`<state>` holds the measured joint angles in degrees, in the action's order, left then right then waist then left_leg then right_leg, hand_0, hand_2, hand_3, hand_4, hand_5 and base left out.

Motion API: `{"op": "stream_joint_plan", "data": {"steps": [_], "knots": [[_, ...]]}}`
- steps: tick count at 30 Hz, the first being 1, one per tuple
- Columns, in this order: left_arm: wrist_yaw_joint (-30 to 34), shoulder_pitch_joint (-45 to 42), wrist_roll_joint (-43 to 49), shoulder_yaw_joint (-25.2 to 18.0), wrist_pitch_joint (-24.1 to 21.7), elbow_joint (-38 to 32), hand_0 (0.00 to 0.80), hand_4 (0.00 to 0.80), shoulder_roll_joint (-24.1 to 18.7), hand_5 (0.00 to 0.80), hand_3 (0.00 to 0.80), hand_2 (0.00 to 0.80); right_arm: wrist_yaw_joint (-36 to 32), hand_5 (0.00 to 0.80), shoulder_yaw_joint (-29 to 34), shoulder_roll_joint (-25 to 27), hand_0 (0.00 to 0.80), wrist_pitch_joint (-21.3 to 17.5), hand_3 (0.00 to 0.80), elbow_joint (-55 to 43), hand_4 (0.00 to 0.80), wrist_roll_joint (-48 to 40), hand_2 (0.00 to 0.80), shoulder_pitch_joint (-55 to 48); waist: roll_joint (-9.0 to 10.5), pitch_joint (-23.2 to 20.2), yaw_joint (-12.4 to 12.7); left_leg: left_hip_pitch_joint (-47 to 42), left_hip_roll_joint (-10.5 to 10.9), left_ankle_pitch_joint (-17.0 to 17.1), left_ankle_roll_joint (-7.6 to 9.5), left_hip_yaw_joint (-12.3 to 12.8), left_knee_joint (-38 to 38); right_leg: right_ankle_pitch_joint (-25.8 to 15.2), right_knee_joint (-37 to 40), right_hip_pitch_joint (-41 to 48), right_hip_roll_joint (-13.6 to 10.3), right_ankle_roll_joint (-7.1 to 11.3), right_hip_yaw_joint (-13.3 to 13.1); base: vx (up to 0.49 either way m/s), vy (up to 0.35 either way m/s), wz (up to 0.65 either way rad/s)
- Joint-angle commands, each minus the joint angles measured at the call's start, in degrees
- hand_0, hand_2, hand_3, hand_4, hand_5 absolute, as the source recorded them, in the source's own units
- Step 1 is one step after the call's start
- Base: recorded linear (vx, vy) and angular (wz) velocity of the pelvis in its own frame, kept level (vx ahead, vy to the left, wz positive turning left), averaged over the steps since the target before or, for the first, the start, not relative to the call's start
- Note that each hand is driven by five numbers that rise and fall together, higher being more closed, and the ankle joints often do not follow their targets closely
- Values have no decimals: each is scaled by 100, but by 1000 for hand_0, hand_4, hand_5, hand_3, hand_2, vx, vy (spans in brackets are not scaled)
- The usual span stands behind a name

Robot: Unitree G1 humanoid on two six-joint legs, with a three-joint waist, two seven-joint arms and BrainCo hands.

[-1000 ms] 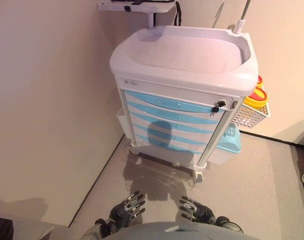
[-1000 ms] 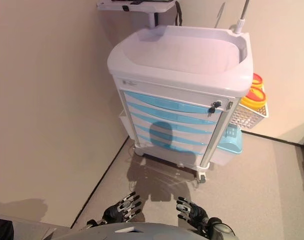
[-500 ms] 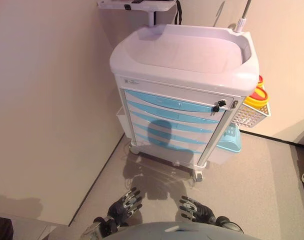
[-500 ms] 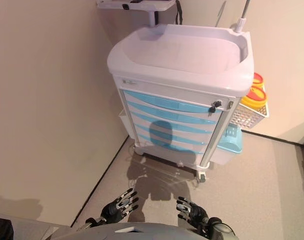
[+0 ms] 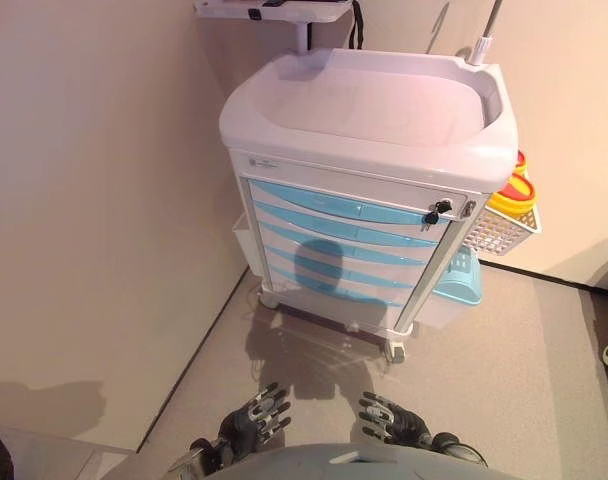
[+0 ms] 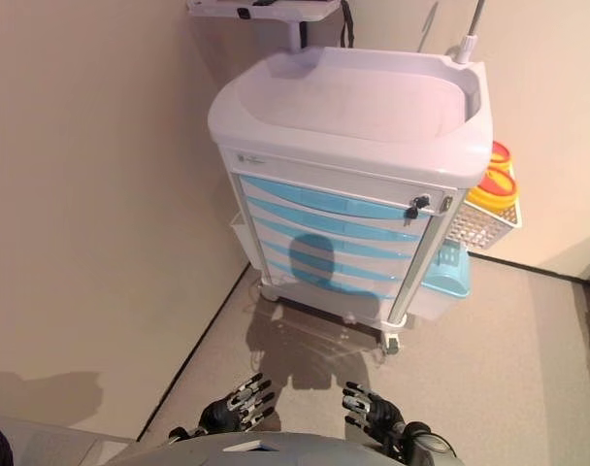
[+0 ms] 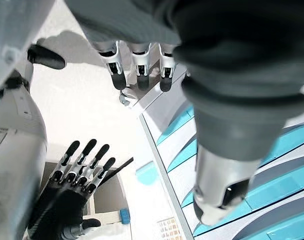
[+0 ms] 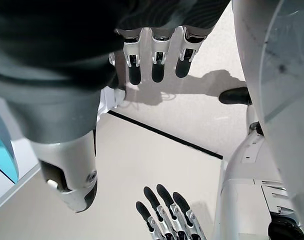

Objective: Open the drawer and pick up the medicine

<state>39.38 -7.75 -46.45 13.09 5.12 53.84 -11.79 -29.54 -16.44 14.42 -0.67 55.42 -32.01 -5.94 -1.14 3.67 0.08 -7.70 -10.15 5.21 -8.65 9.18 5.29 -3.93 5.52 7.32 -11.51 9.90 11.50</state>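
Observation:
A white medical cart [image 5: 364, 110] stands ahead against the wall, with several blue-fronted drawers [image 5: 344, 235] all closed and a small black key lock [image 5: 433, 213] at the upper right of the drawer stack. No medicine shows. My left hand [image 5: 252, 420] and right hand [image 5: 392, 420] hang low at the bottom of the eye views, well short of the cart, both with straight fingers and empty. The left wrist view shows the left hand's fingers [image 7: 137, 65] straight, the right wrist view the right hand's fingers [image 8: 154, 55] straight.
A white wire basket [image 5: 499, 232] with yellow and red containers hangs on the cart's right side, and a light blue bin [image 5: 462, 280] sits below it. A wall [image 5: 94, 200] runs close along the left. A shelf [image 5: 274, 10] stands behind the cart.
My left hand has stayed still at the bottom of the view. The cart and the right hand have not moved.

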Motion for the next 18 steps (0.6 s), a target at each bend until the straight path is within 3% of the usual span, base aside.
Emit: {"op": "stream_joint_plan", "data": {"steps": [1, 9, 18], "knots": [[202, 419, -361, -83, 146, 335, 0, 0, 115, 0, 0, 0, -171, 0, 125, -251, 0, -158, 0, 106, 0, -56, 0, 371, 215, 301, 141, -37, 447, -565, 512, 246, -348, -236, -142, -243, -65, -123, 360, 54, 6, 0], [-31, 424, -1166, -230, 326, 277, 0, 0, 172, 0, 0, 0, -48, 0, 184, -199, 0, -126, 0, -31, 0, -125, 0, 310, 200, 541, 76, 258, 362, -595, 544, 173, -595, -67, -551, -575, -120, -162, 160, 47, 9, 0], [34, 1295, -2726, -105, 295, 100, 0, 0, 326, 0, 0, 0, 321, 0, 87, -137, 0, -441, 0, -306, 0, -496, 0, 692, 297, 1489, -186, 1670, 208, -680, 536, -84, -1667, 137, -1822, -2219, -50, -276, -301, -119, -3, -3]]}}
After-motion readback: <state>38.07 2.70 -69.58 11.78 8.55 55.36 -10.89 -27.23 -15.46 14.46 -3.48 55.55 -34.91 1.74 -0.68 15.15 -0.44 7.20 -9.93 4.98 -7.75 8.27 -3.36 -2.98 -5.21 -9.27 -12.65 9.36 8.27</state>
